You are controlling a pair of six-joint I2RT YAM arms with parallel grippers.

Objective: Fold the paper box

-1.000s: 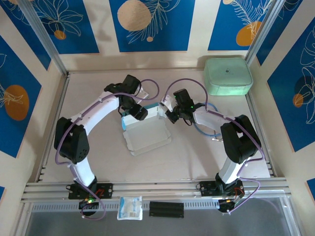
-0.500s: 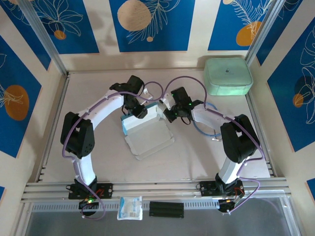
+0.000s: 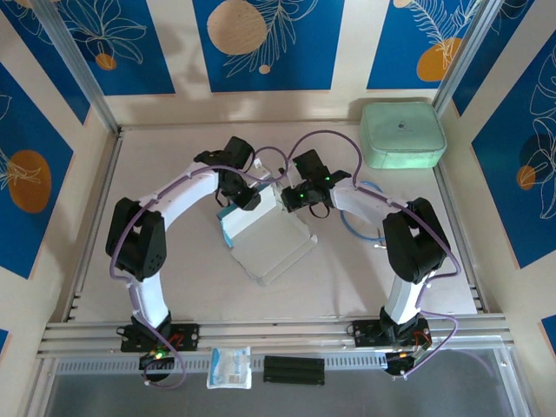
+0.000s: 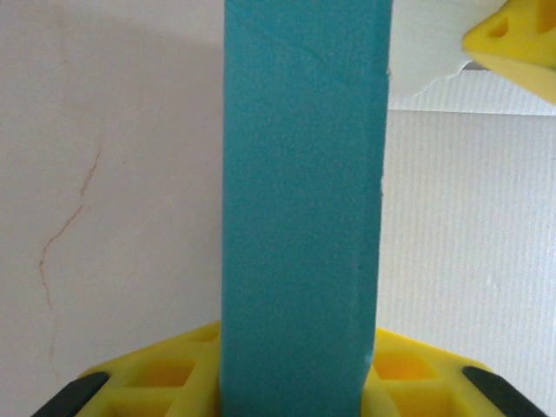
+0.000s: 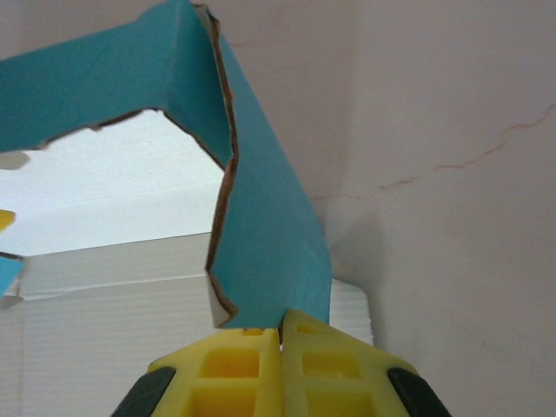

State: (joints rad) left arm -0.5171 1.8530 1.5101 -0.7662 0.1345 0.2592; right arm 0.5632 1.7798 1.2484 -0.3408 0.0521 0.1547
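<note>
At desk (image 3: 165, 287) centre, my right hand (image 5: 280, 337) clamps one raised flap of the paper box (image 3: 271, 245); left hand (image 3: 247, 199) state indeterminate; near walls apparently unfolded

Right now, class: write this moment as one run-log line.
box: part folded | left gripper: astride its blue wall, grip unclear | right gripper: shut on a blue flap

One paper box (image 3: 271, 243), one mint-green case (image 3: 402, 135), one packet (image 3: 229, 367) (white)
</note>
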